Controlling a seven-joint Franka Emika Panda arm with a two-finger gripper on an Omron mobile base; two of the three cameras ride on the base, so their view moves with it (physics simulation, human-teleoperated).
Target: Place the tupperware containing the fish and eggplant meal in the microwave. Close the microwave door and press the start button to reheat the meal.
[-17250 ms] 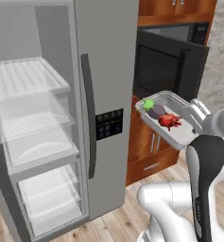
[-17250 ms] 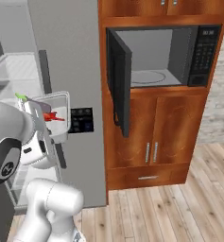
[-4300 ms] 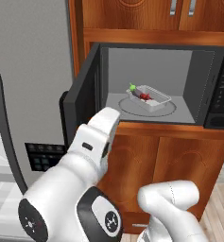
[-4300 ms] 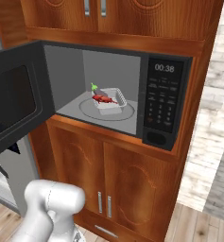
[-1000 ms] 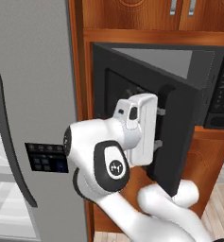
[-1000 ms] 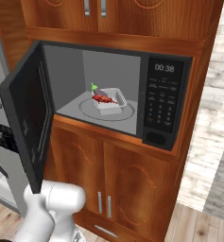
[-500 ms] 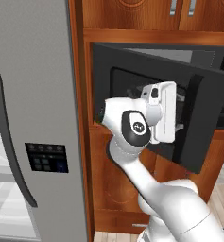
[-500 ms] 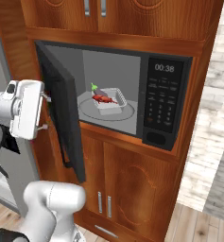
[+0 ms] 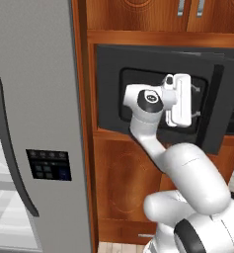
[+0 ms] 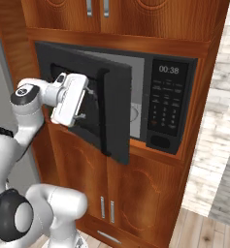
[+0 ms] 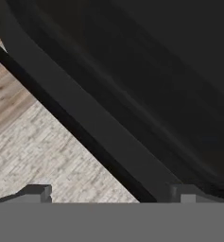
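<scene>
The black microwave [image 10: 189,68] sits in a wooden cabinet wall, its button strip [image 10: 166,107] on the right. Its door [image 10: 117,102] stands only slightly ajar, with the vertical bar handle [image 10: 103,112] facing out. My gripper [image 10: 89,103] is open, fingertips against the door's dark window [image 9: 133,94], left of the handle. From the left base my gripper [image 9: 196,101] rests on the door [image 9: 108,99]. In the hand view the handle [image 11: 85,127] crosses diagonally between my spread fingertips [image 11: 38,191]. A sliver of the glass turntable [image 10: 135,114] shows in the gap. The tupperware and meal are hidden behind the door.
The tall grey fridge [image 9: 34,74] with its dark handle [image 9: 10,153] and control panel [image 9: 48,164] stands to the left. Wooden cabinet doors [image 10: 136,193] lie below the microwave and more [image 10: 97,12] above it. The display [image 10: 168,69] reads 00:38.
The microwave door has swung further toward shut, with my gripper following it to the right. The tupperware with the meal, seen inside before, is now covered by the door.
</scene>
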